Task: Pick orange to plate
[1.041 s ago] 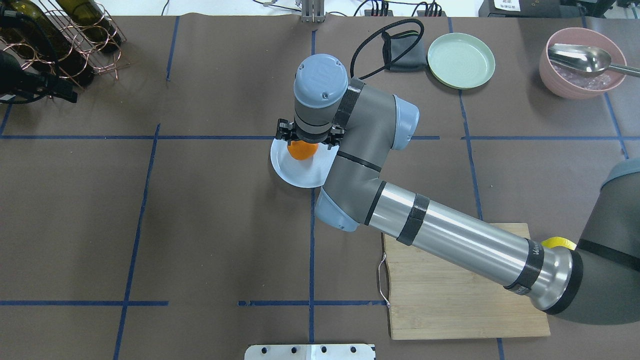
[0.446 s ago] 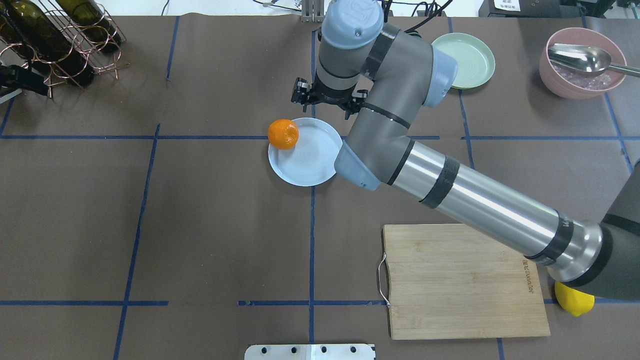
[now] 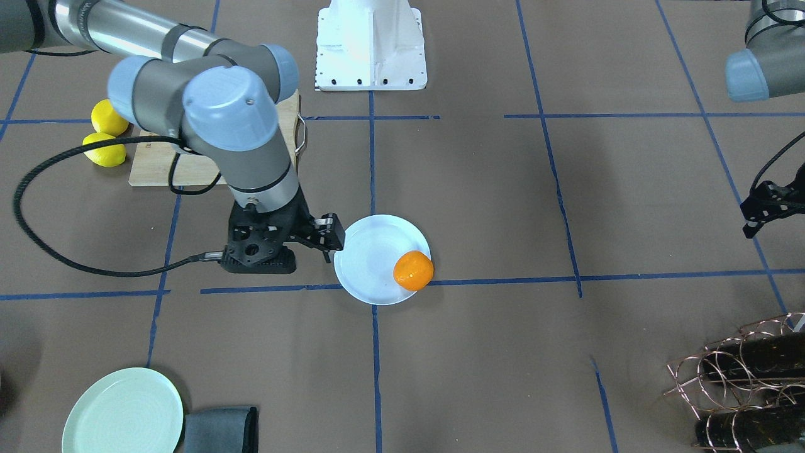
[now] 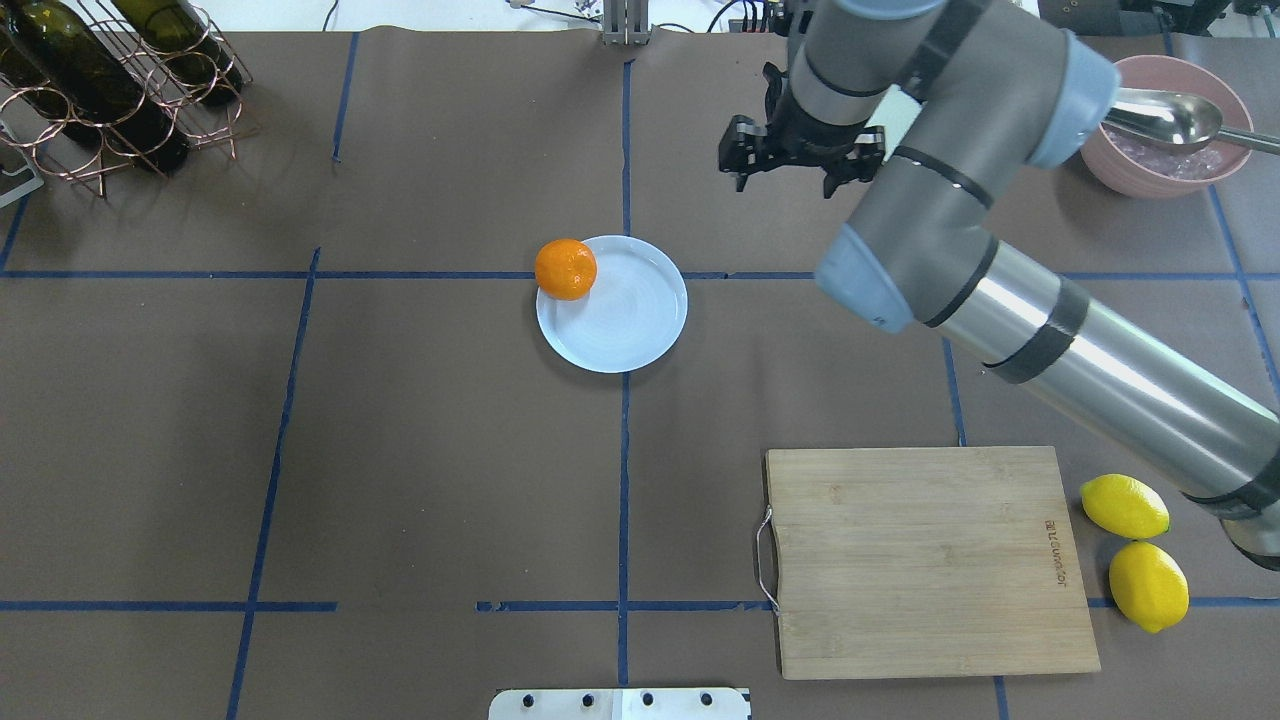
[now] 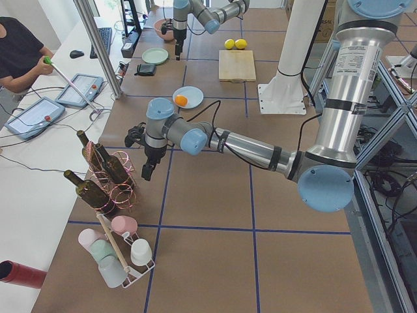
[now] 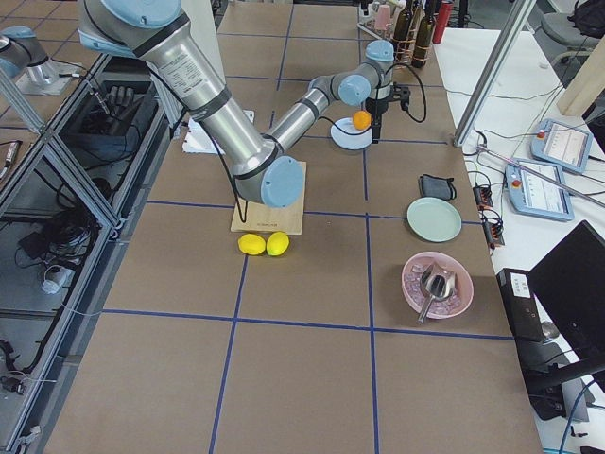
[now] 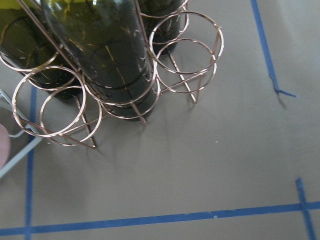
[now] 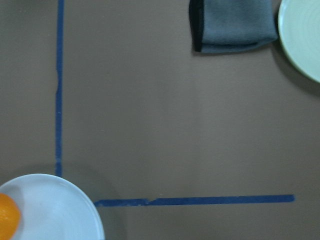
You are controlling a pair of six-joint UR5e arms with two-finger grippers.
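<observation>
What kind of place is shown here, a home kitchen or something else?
Probably a robotics lab, not a kitchen: robot arms reach over a table marked with blue tape lines, and a person is beside control tablets.

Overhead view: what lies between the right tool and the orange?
Only bare brown table with a blue tape line, then the plate rim where the orange sits; the overhead view shows it.

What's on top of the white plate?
The orange sits on the plate, right at its rim; nothing else is on it. The bit of plate under the orange is hidden.
</observation>
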